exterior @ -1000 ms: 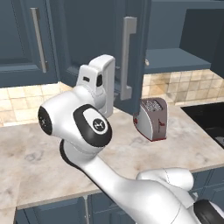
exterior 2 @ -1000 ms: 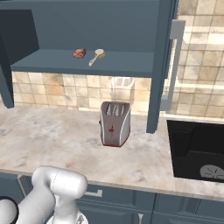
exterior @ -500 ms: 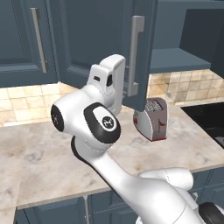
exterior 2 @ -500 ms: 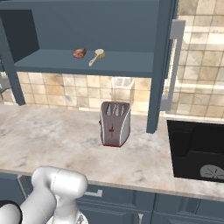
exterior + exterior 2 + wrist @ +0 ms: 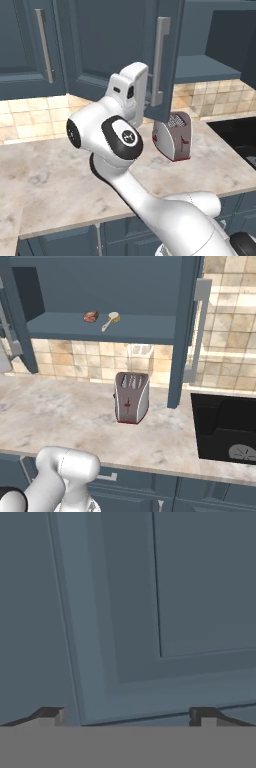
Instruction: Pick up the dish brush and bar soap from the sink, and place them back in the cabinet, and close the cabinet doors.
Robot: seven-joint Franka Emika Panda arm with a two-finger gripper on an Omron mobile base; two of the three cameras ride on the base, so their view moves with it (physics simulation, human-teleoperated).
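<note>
- Arm first: we see it rise from the base, bend at a big white elbow joint over the counter [image 5: 45, 175], and reach up so the hand sits right against the outer face of the left cabinet door [image 5: 120, 45], just beside that door's silver bar handle [image 5: 161, 60].
- Gripper [image 5: 127, 714]: in the hand view we see its two dark fingertips [image 5: 47, 714] set wide apart with nothing between them, facing the door's framed panel from very close.
- We cannot tell whether the hand is actually touching the door.
- Cabinet [image 5: 100, 331]: in the right base view we see it open, with both task items lying on its inner shelf.
- Bar soap [image 5: 90, 317] lies toward the left of the shelf; the dish brush [image 5: 111, 320] lies just beside it on the right, cream head toward the back, handle angled toward the front.
- Right cabinet door [image 5: 185, 331] stands swung out toward us, its handle [image 5: 196, 331] on the far side.
- Sink [image 5: 225, 428] is a black basin at the counter's right end; we see the grey drain [image 5: 243, 452] in it.
- Toaster [image 5: 131, 397] stands on the counter below the shelf.
</note>
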